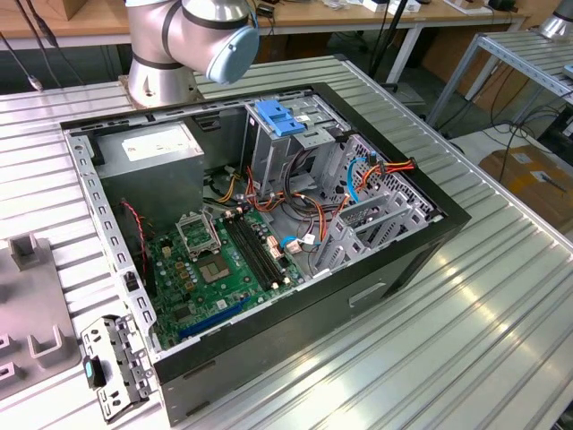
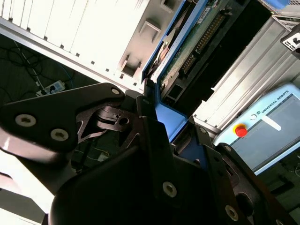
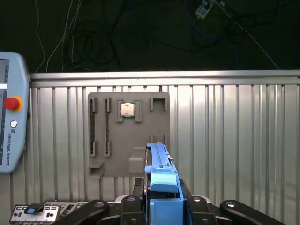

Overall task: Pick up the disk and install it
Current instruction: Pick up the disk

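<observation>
My claw [image 3: 164, 193] was clamped on the disk [image 2: 193, 46], black fingers [image 2: 151, 140] pressed to either side of its blue carrier [image 3: 161, 174]. The disk stood on edge in my grip, its green circuit board showing in the second wrist view.

Past the disk stretched the ribbed metal table [image 3: 234, 140], silver and grooved along its length. On it lay one grey fixture plate [image 3: 126, 145] with one processor chip [image 3: 127, 109] seated in a pocket. One teach pendant [image 3: 9, 131] with a red button lay beside the plate, and one small metal bracket [image 1: 112, 363] with a blue tab sat close to the plate's corner.

In the exterior view, one open computer case [image 1: 295, 331] lay on the same table, near the base of my arm [image 1: 188, 36]. Inside it I counted one power supply [image 1: 152, 148], one green motherboard [image 1: 224, 269] and one blue latch piece [image 1: 279, 119] atop the drive cage.

Off the table's edge the floor was dark and strewn with cables [image 3: 93, 42]. A wooden workbench [image 1: 54, 22] ran along the back of the room, a second ribbed table [image 1: 528, 54] stood at the exterior view's right, and one cardboard box [image 1: 528, 179] lay on the floor near it.
</observation>
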Controlling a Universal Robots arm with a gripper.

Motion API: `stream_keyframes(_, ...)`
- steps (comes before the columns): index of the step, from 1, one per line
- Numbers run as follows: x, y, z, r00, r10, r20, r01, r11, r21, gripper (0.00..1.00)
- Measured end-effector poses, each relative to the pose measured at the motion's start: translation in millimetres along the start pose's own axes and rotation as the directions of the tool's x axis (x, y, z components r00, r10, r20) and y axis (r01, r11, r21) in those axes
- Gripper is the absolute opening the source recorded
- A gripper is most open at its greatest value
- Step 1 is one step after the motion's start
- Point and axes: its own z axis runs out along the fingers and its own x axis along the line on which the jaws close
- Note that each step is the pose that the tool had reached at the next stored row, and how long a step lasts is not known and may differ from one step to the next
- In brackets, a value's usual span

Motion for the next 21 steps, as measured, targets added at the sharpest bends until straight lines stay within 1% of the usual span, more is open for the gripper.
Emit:
stream_keyframes(9, -0.2, -10.9, 0.1, 1.0, 0.0, 0.0, 0.0, 1.0, 0.0, 0.37)
stream_keyframes(14, -0.3, -15.7, 0.0, 1.0, 0.0, 0.0, 0.0, 1.0, -0.0001, 0.37)
stream_keyframes(21, -0.3, -20.5, 0.1, 1.0, 0.0, 0.0, 0.0, 1.0, -0.0001, 0.37)
